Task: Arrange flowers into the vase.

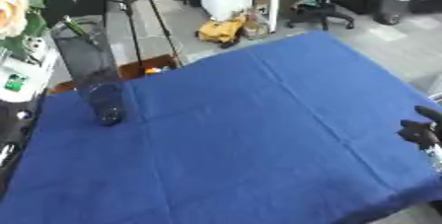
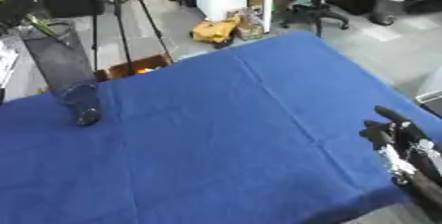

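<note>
Fingers of the right hand are lying relaxed and uncurled at the lower right of the frame, holding nothing, resting over the blue tablecloth; the left hand is showing at the top left of both views; the clear vase is standing tall and leaning slightly at the upper left, well apart from the right hand, diagonally across the cloth; a pale flower is hanging just above and left of the vase mouth, a green stem seemingly entering it; the left side is judged nearer.
</note>
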`<state>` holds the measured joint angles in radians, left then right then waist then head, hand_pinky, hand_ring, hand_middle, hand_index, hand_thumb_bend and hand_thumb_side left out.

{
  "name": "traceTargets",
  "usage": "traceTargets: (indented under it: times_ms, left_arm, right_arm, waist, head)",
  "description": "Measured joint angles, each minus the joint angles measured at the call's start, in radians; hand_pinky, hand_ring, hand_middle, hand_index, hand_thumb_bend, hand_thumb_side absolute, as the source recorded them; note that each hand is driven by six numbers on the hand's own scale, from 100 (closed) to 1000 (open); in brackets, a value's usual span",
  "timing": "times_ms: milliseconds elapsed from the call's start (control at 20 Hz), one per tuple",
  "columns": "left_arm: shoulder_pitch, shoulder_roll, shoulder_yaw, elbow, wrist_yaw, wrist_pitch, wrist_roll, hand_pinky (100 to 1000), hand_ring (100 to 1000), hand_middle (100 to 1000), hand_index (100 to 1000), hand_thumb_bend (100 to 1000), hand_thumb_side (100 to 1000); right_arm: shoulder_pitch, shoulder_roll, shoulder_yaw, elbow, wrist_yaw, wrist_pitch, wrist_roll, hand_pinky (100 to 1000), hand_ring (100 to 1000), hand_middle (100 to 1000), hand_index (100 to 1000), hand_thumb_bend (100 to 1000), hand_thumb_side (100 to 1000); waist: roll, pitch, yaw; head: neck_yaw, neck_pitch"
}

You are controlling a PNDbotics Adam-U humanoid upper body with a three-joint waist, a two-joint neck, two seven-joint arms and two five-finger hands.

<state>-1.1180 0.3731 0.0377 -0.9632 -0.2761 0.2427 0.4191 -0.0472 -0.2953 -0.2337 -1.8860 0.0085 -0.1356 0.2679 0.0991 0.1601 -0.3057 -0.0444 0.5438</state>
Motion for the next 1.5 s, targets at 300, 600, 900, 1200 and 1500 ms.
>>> traceTargets:
  times_ms: [300,600,900,1200,1500]
  left_arm:
    - [0.001,-0.001,0.006,0.000,-0.022,0.016,-0.008,432,507,462,661,886,598]
    - [0.001,-0.001,0.006,0.010,-0.051,0.060,-0.048,479,536,492,688,879,601]
    - [0.001,0.001,0.006,0.024,-0.111,0.126,-0.127,520,563,516,705,871,592]
    - [0.001,0.005,0.010,0.025,-0.158,0.154,-0.179,532,571,523,712,881,589]
    - [0.000,0.013,0.009,0.028,-0.192,0.173,-0.189,673,655,595,759,990,573]
  right_arm:
    - [0.001,0.000,0.000,0.000,0.000,0.000,0.000,857,902,638,959,100,574]
    - [0.002,0.000,0.000,0.003,0.000,-0.001,0.001,857,901,638,959,100,574]
    - [0.003,0.000,0.000,0.006,0.000,-0.001,0.001,857,901,638,958,100,574]
    - [0.003,0.000,-0.001,0.006,0.000,-0.001,0.001,857,901,638,958,100,575]
    - [0.004,0.000,-0.001,0.006,0.000,-0.001,0.001,856,901,637,958,100,574]
  waist:
    - [0.000,0.000,0.004]
    - [0.000,0.000,0.004]
    - [0.000,0.000,0.006]
    - [0.000,-0.001,0.006]
    - [0.000,-0.001,0.013]
  head:
    - [-0.002,0.000]
    - [-0.002,0.000]
    - [-0.003,0.000]
    - [-0.006,0.000]
    - [-0.009,0.000]
